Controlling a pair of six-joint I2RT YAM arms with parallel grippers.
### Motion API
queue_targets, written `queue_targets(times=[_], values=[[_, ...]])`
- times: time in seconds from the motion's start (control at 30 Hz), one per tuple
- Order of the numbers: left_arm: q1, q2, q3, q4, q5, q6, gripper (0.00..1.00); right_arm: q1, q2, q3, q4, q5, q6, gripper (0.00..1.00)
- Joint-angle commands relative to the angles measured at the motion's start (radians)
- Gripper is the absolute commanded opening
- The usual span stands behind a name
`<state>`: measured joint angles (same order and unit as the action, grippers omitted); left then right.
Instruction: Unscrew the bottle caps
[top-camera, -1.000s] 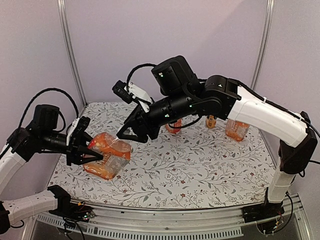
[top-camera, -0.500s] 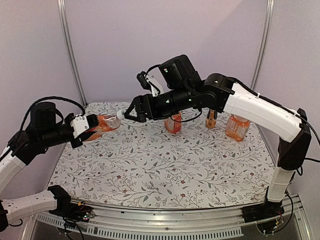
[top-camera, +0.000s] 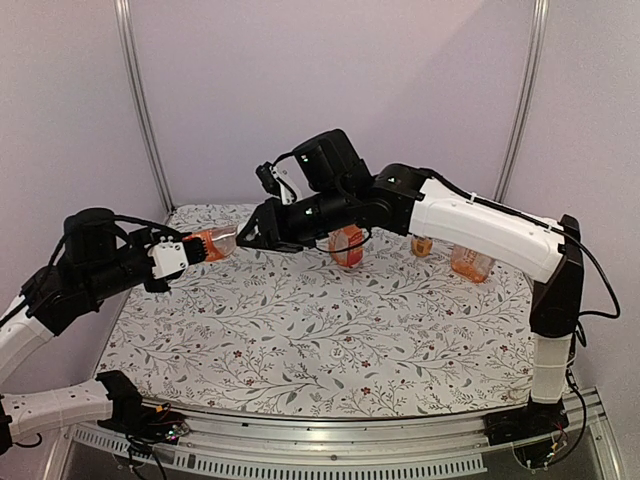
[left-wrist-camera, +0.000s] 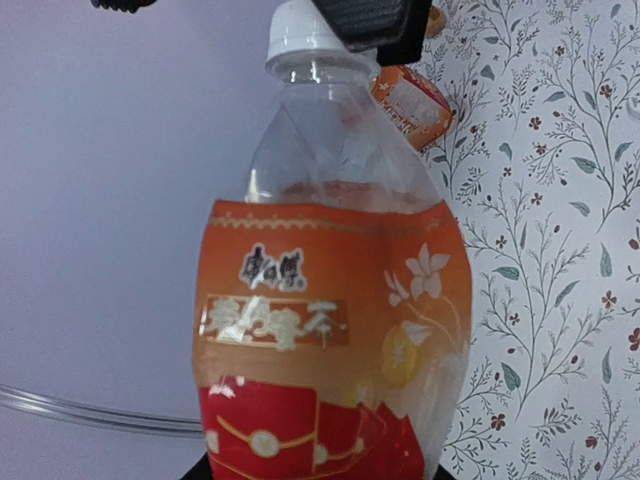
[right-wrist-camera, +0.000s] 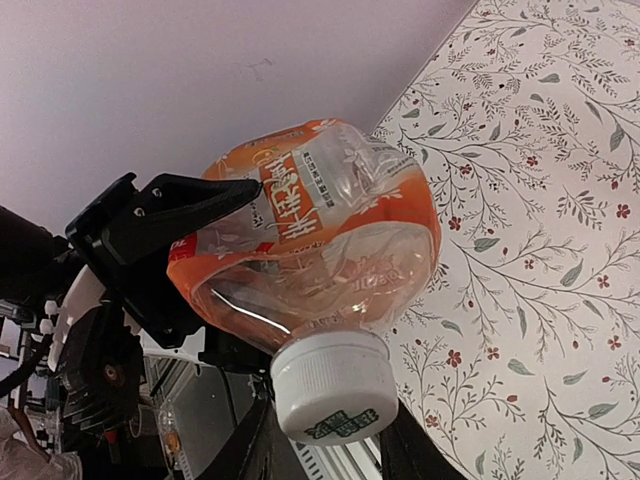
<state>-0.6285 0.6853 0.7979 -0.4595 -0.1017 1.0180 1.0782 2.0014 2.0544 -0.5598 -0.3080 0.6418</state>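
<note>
Holding the squat clear plastic bottle with an orange label (left-wrist-camera: 330, 330) up off the flower-patterned table cloth (top-camera: 330, 340), near its far-left corner, the left gripper (top-camera: 192, 250) is clamped across the labelled body. The bottle lies roughly level, with its neck towards the right arm. The right gripper (right-wrist-camera: 330, 425) meets it there: in its own wrist view the small round white plastic screw cap (right-wrist-camera: 330, 390) sits between the two dark fingers, which are still closing and have not yet clamped it. The bottle should handle as a light, soft thing. Its thin clear wall is visibly dented and creased where the left fingers bear on it, and it seems empty (the shoulder under the neck shows clear). The body may therefore buckle or slip round inside the grip when the cap is turned, and a harder squeeze only crushes it further. The labelled waist is the sensible hold for the body, since the film there likely gives more friction than bare plastic. The cap is stiff and narrow, best taken square on its side wall. Two more squat orange-labelled bottles (top-camera: 345, 245) (top-camera: 472, 262) and a taller slim bottle (top-camera: 422, 245) stand along the back of the cloth, well apart from both grippers.
</note>
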Motion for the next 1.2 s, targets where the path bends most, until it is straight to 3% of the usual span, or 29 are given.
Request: queue_targets(times=[0.0,0.13,0.57,0.8,0.97,1.1,1.17], values=[[-0.019,-0.009,-0.027,0.028,-0.010,0.009,0.24,-0.005,0.017,0.025,0.053,-0.047,0.018,0.35],[-0.019,-0.014,-0.034,0.027,-0.008,0.008,0.23,-0.016,0.026,0.018,0.056,-0.034,0.023,0.43],[-0.019,-0.028,-0.040,0.022,0.014,-0.028,0.23,-0.033,0.025,0.018,0.083,-0.065,0.030,0.39],[-0.019,-0.031,-0.041,0.023,0.006,-0.034,0.22,-0.033,-0.014,-0.068,0.082,-0.056,0.031,0.42],[-0.019,-0.031,-0.042,0.025,0.011,-0.040,0.22,-0.033,-0.027,-0.067,0.081,-0.063,0.030,0.30],[-0.019,-0.036,-0.033,0.019,0.030,-0.052,0.20,-0.033,-0.031,-0.065,0.077,-0.072,0.003,0.03],[-0.018,-0.038,-0.022,-0.014,0.067,-0.067,0.20,-0.030,-0.037,-0.066,0.058,-0.079,-0.025,0.00]])
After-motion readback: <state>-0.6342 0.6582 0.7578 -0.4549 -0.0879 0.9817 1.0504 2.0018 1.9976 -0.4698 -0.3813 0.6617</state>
